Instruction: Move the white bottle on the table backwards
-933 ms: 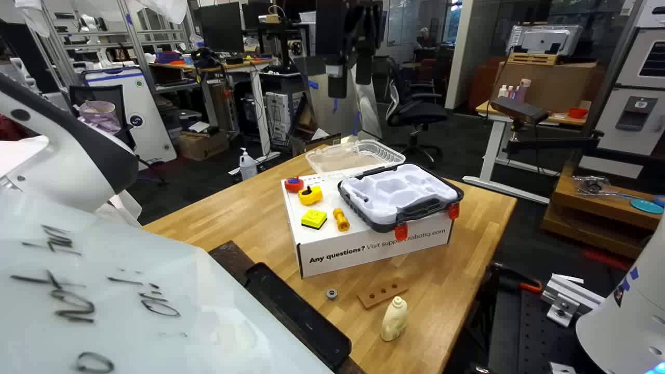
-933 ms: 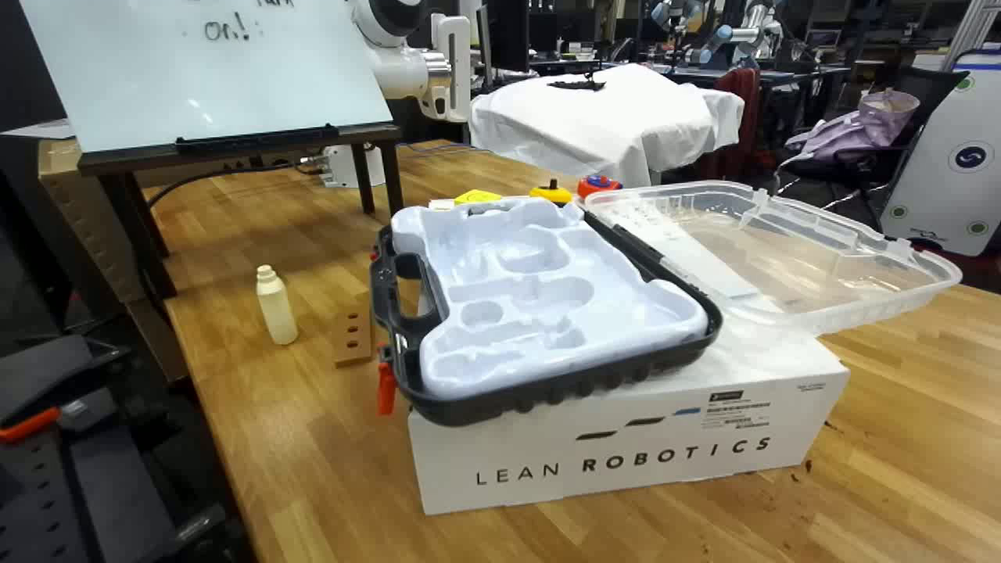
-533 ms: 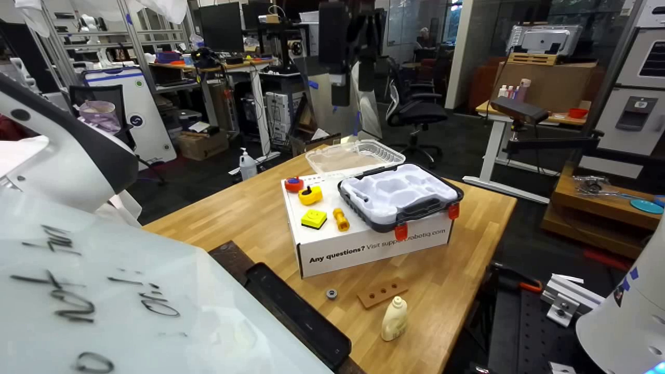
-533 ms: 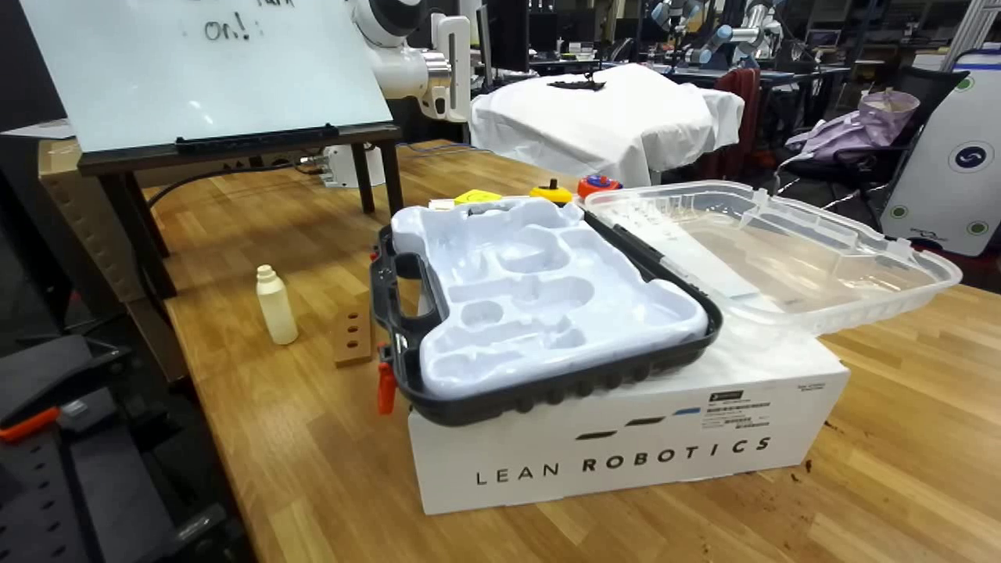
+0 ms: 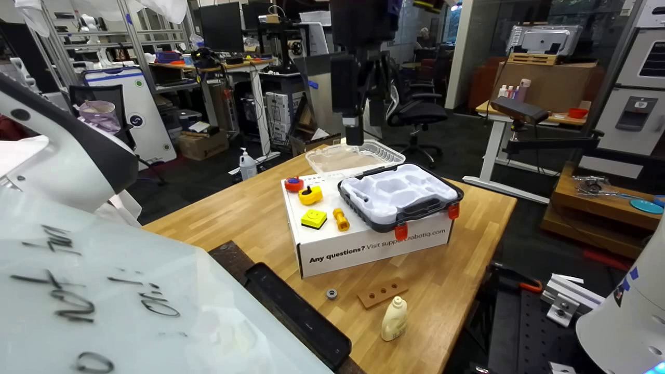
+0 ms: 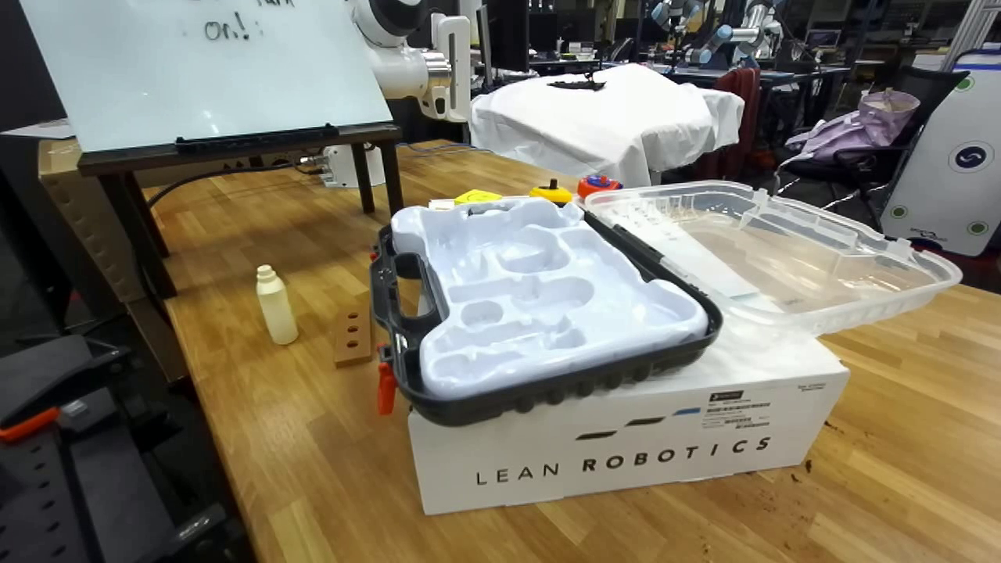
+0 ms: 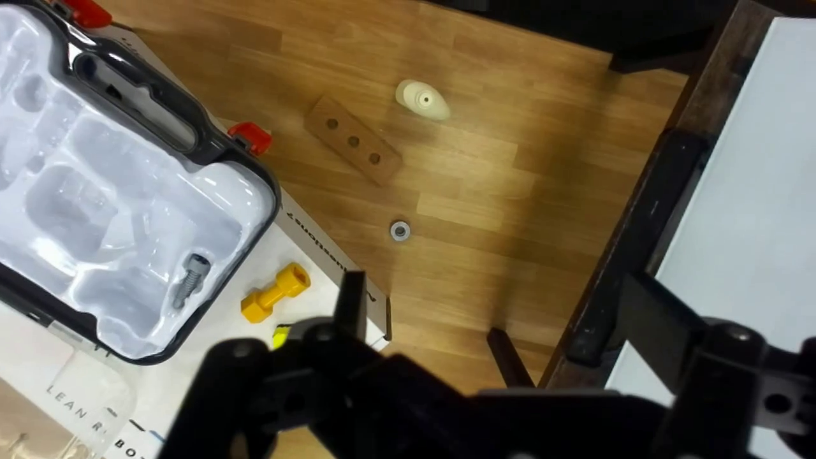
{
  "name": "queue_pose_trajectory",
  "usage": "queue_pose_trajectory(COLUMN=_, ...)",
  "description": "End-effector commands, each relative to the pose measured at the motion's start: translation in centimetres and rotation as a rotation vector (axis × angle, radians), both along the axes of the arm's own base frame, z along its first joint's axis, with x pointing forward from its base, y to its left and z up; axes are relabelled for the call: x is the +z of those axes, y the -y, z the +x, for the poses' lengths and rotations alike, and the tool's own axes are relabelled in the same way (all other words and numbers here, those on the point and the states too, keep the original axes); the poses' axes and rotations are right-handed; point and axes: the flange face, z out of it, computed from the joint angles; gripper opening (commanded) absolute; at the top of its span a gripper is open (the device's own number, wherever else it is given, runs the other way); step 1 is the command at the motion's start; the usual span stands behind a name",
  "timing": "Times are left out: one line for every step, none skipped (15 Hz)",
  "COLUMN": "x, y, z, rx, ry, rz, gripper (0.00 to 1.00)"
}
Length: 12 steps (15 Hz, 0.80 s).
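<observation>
Currently, claw (image 7: 497, 301): spread wide, holding nothing, high above the counter (image 7: 472, 159).
White bottle (image 7: 422, 100): upright on counter, below and well apart from the claw.
Backward move: judged not begun; reach, grasp, shift remain.

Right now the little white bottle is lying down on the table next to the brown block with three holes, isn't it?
Not quite: the little white bottle isn't lying down. It's standing upright on the table, as both exterior views show. It is next to the three-holed brown block, just as you said.
</observation>
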Motion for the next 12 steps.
queue_pose_trajectory(x=0.05, y=-0.02, z=0.02, rx=0.0, ry=-0.001, rz=0.0, gripper=1.0)
queue_pose_trajectory(x=0.12, y=-0.03, z=0.0, rx=0.0, ry=0.001, rz=0.0, gripper=1.0)
queue_pose_trajectory(x=0.18, y=-0.02, z=-0.02, rx=0.0, ry=0.002, rz=0.0, gripper=1.0)
queue_pose_trajectory(x=0.2, y=-0.02, z=-0.03, rx=0.0, ry=0.002, rz=0.0, gripper=1.0)
queue_pose_trajectory(x=0.2, y=-0.02, z=-0.03, rx=0.0, ry=0.002, rz=0.0, gripper=1.0)
queue_pose_trajectory(x=0.2, y=-0.02, z=-0.03, rx=0.0, ry=0.002, rz=0.0, gripper=1.0)
queue_pose_trajectory(x=0.2, y=-0.02, z=-0.03, rx=0.0, ry=0.002, rz=0.0, gripper=1.0)
queue_pose_trajectory(x=0.2, y=-0.02, z=-0.03, rx=0.0, ry=0.002, rz=0.0, gripper=1.0)
queue_pose_trajectory(x=0.2, y=-0.02, z=-0.03, rx=0.0, ry=0.002, rz=0.0, gripper=1.0)
queue_pose_trajectory(x=0.2, y=-0.02, z=-0.03, rx=0.0, ry=0.002, rz=0.0, gripper=1.0)
queue_pose_trajectory(x=0.01, y=-0.04, z=0.18, rx=-0.001, ry=0.003, rz=0.006, gripper=1.0)
queue_pose_trajectory(x=-0.45, y=-0.07, z=0.48, rx=0.003, ry=-0.004, rz=0.009, gripper=1.0)
